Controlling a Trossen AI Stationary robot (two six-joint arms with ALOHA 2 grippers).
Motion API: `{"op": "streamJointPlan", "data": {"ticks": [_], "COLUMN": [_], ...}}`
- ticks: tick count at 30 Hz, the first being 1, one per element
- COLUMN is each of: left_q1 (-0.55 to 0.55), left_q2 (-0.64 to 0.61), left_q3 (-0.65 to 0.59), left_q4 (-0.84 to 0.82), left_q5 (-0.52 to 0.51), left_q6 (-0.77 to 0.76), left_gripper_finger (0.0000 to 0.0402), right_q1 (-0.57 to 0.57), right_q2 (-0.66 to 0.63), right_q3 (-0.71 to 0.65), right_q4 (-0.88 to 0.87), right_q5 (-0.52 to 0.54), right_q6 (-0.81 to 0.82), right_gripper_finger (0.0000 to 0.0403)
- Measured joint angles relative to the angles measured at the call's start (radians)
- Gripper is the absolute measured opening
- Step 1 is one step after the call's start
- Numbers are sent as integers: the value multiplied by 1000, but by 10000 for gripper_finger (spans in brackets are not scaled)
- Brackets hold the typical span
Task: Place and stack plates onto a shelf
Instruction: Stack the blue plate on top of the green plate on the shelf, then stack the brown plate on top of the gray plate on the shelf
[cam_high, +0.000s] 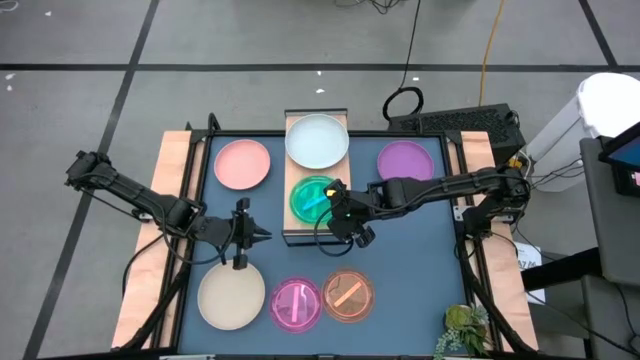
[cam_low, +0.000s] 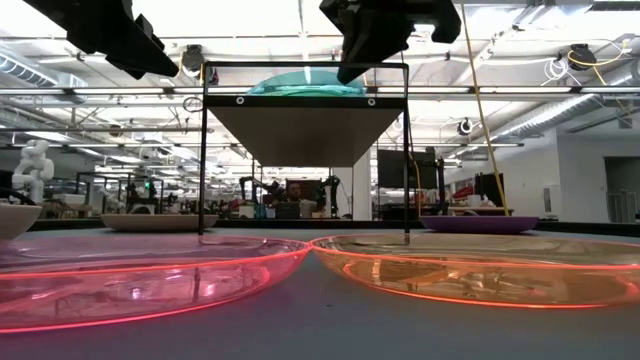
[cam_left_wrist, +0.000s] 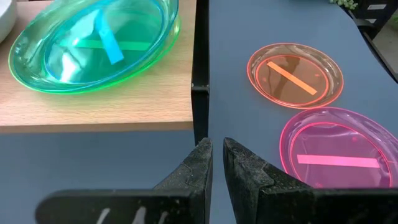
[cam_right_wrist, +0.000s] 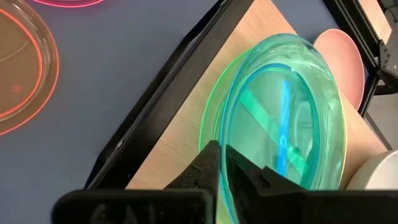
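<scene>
From above, the shelf (cam_high: 316, 180) lies along the far middle of the dark surface (cam_high: 420, 250), carrying the pale blue-white plate (cam_high: 317, 140) at its far end and the teal plate (cam_high: 316, 198) nested in the green plate (cam_high: 297, 200) nearer the front. The salmon pink plate (cam_high: 242, 163) sits left of the shelf, the purple plate (cam_high: 406, 161) right of it, and the cream plate (cam_high: 231, 296), magenta plate (cam_high: 296, 303) and orange plate (cam_high: 348, 295) line the near edge.

The right gripper (cam_high: 352, 222) hangs at the shelf's front right corner, just beside the nested pair. The right wrist view shows what the high view does not: its jaws are closed on the teal plate's rim (cam_right_wrist: 273, 112).

The left gripper (cam_high: 262, 236) waits over the surface left of the shelf. Its wrist view shows the jaws nearly closed, a thin gap between them, holding nothing, aimed at the shelf's dark edge.

The low view shows the shelf raised on thin black legs, only the teal dome (cam_low: 305, 84) peeping over its top; both grippers are cut off at the upper edge there.
</scene>
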Motion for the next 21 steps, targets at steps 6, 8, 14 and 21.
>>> {"op": "streamJointPlan", "data": {"ticks": [6, 8, 14, 21], "left_q1": [0, 0, -15, -54], "left_q2": [0, 0, 0, 0], "left_q3": [0, 0, 0, 0], "left_q4": [0, 0, 0, -2], "left_q5": [0, 0, 0, 0], "left_q6": [0, 0, -3, -59], "left_gripper_finger": [47, 47, 47, 47], "right_q1": [0, 1, 35, 126], "right_q2": [-3, -12, -83, -155], "right_q3": [0, 0, 0, 0], "right_q4": [-1, -4, -7, -40], "right_q5": [52, 57, 48, 45], "right_q6": [20, 34, 105, 371], "right_gripper_finger": [73, 90, 122, 120]}}
